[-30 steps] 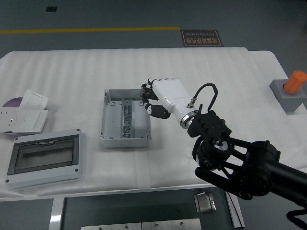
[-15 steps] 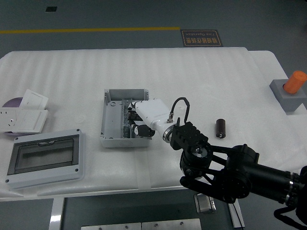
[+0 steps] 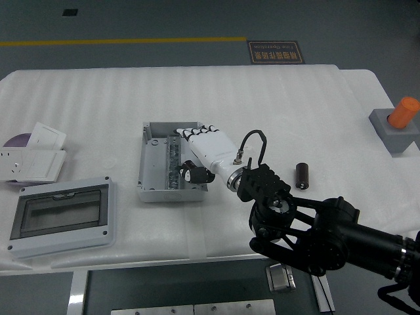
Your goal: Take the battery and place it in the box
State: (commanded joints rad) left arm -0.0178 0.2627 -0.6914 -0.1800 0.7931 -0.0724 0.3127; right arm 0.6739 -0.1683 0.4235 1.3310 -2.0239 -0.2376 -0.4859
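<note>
A dark cylindrical battery [image 3: 302,175] lies upright on the white table, right of my forearm and apart from my hand. The open grey box [image 3: 151,164] with a metal rail inside sits left of centre. My right hand [image 3: 189,154], white with black fingertips, reaches over the box's right half. Its fingers [image 3: 197,132] are stretched out toward the far wall and the thumb [image 3: 192,174] hangs near the near wall. I see nothing held in it. The hand hides part of the box's floor. My left arm is out of the picture.
A grey enclosure with a clear cover [image 3: 62,216] lies at the near left, with white socket plates [image 3: 36,154] behind it. A grey block holding an orange cylinder [image 3: 400,121] stands at the far right. A metal part [image 3: 281,275] sits below the table's near edge.
My right hand went from the box's right edge down into the box, then rose slightly with its fingers stretched out. As the arm shifted left, the battery on the table came into sight.
</note>
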